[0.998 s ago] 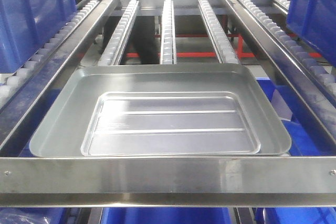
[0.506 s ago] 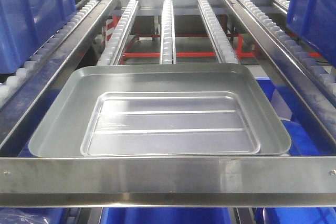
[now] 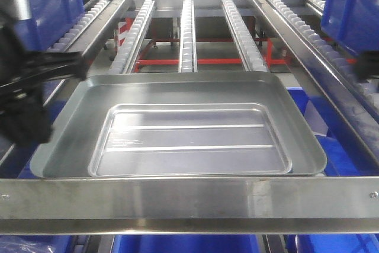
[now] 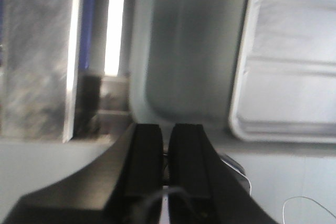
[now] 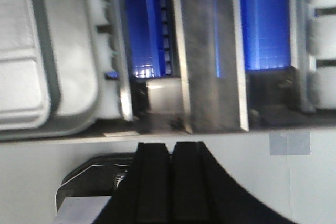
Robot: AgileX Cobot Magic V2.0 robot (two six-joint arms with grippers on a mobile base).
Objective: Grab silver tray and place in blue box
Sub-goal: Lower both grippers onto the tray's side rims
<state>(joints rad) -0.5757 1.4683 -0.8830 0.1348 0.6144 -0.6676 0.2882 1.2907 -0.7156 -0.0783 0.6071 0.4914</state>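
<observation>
1. Front-facing view: half a second ago neither arm showed. Now the left arm fills the left edge as a dark blur, and a dark piece of the right arm shows at the right edge. The silver tray lies where it lay, flat on the roller tracks just behind the front frame bar
2. The left arm hangs beside the tray's left rim. In its wrist view the left gripper points at a rounded corner of the tray. Its fingers lie side by side with only a slit between them, pinching nothing, and contact with the rim cannot be told
3. The right gripper has its fingers pressed together and empty. Its tips are over the frame bar and aimed at the steel side rail, with the tray off to the left
4. Blue crates stand on the outer lanes on both sides. The frame bar runs just in front of the tray's near rim
</observation>
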